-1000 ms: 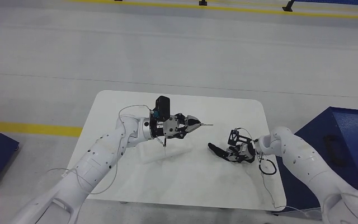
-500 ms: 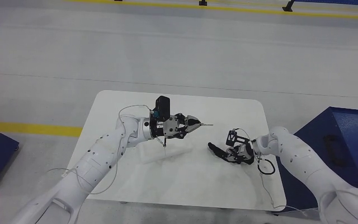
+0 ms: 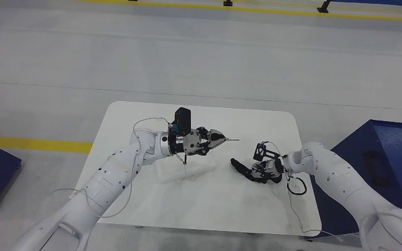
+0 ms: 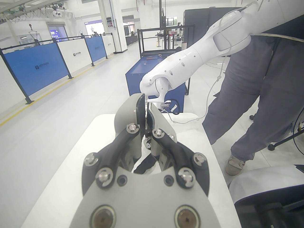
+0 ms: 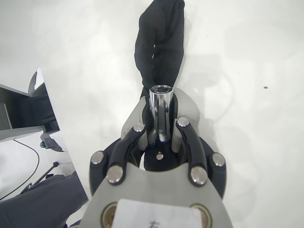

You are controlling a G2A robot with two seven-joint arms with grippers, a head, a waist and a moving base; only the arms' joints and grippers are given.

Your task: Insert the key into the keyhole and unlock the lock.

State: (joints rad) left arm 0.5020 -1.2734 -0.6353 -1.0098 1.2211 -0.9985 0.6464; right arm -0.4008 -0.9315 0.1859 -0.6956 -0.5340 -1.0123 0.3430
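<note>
My left gripper (image 3: pixel 217 137) hovers over the middle of the white table (image 3: pixel 201 201), shut on a thin silver key (image 3: pixel 230 139) whose blade points toward the right arm. In the left wrist view the key (image 4: pixel 145 112) stands edge-on between the pads. My right gripper (image 3: pixel 256 170) is at the table's right side, shut on the lock, a chrome cylinder (image 5: pixel 159 96) with a black fabric-covered chain (image 5: pixel 161 43) trailing from it. That black sleeve (image 3: pixel 241 168) lies on the table, extending toward the left arm. The cylinder's open end faces away from the right wrist.
A blue cabinet (image 3: pixel 377 157) stands right of the table. A person in grey trousers (image 4: pixel 256 91) stands beside the table behind the right arm. Thin cables loop by the right wrist (image 3: pixel 300 188). A pale transparent block (image 3: pixel 182 172) lies under the left gripper.
The right gripper has shifted slightly to the left with the lock, dragging the black sleeve along. The left arm with the key has stayed still.
</note>
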